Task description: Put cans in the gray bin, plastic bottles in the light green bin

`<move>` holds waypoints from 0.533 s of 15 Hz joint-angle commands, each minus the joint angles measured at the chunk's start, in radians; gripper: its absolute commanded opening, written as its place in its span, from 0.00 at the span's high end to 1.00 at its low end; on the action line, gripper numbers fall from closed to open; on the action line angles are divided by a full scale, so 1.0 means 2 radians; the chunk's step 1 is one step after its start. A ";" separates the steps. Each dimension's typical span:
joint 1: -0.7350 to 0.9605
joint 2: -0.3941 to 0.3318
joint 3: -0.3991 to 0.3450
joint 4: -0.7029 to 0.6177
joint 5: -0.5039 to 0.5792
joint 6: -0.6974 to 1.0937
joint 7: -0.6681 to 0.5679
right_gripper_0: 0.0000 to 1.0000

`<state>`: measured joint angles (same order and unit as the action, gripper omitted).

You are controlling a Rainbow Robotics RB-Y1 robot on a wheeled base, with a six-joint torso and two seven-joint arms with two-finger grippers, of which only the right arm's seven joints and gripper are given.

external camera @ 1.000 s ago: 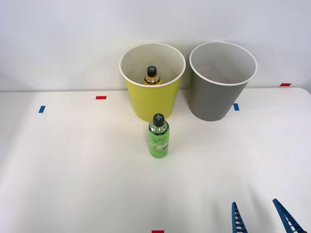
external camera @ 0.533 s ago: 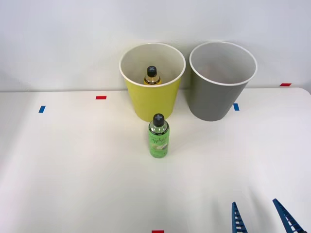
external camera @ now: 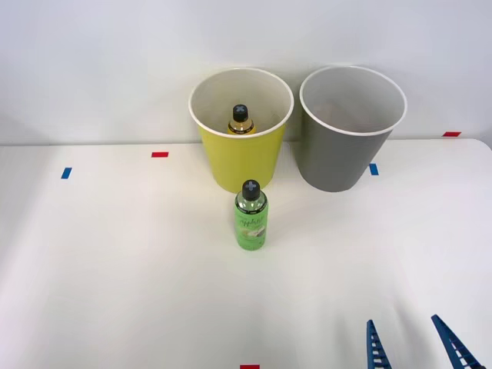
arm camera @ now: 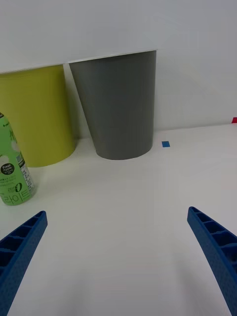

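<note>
Low at table's (external camera: 115,292) near edge, tool (external camera: 415,342) spread apart; green bottle (external camera: 250,219) well apart, upright.

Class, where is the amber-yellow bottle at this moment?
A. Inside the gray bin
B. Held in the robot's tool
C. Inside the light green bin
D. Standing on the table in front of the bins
C: the amber-yellow bottle stands upright inside the light green bin, its black cap below the rim.

right hand (external camera: 415,344) | fingers (arm camera: 216,252) spread wide | holding nothing
</note>
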<state>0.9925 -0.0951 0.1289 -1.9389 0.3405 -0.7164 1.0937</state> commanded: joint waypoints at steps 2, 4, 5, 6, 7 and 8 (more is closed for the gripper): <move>0.000 0.000 0.000 0.000 0.000 0.000 0.000 0.01; 0.000 0.000 0.000 0.000 0.000 0.000 0.000 0.02; 0.000 0.000 0.000 0.000 0.000 0.000 0.000 0.01; 0.000 0.000 0.000 0.000 0.000 0.000 0.000 0.01; 0.000 0.000 0.000 0.000 0.000 0.000 0.000 0.01; 0.000 0.000 0.000 0.000 0.000 0.000 0.000 0.02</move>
<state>0.9925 -0.0951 0.1288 -1.9390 0.3405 -0.7164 1.0937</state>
